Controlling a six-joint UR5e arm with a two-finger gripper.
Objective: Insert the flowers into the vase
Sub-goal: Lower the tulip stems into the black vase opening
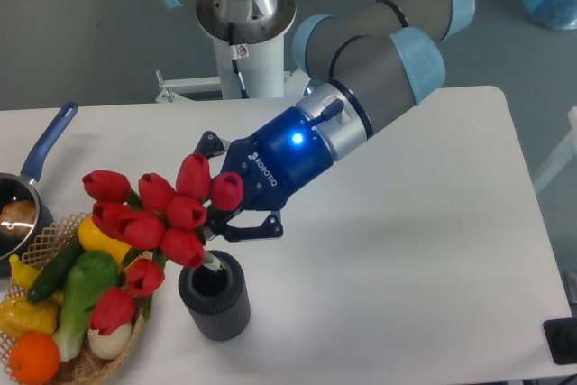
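The flowers (153, 218), a bunch of red tulip buds on green stems, hang tilted to the left above the table. My gripper (224, 215) is shut on their stems just right of the buds. The pale stem ends hang above the round mouth of the vase (215, 296), a short dark grey ribbed cylinder standing on the white table. The lowest buds droop over the basket on the left.
A wicker basket (135, 329) holding several vegetables and fruits sits at the front left, touching distance from the vase. A blue-handled pan (41, 155) lies at the left edge. The robot base (243, 38) stands at the back.
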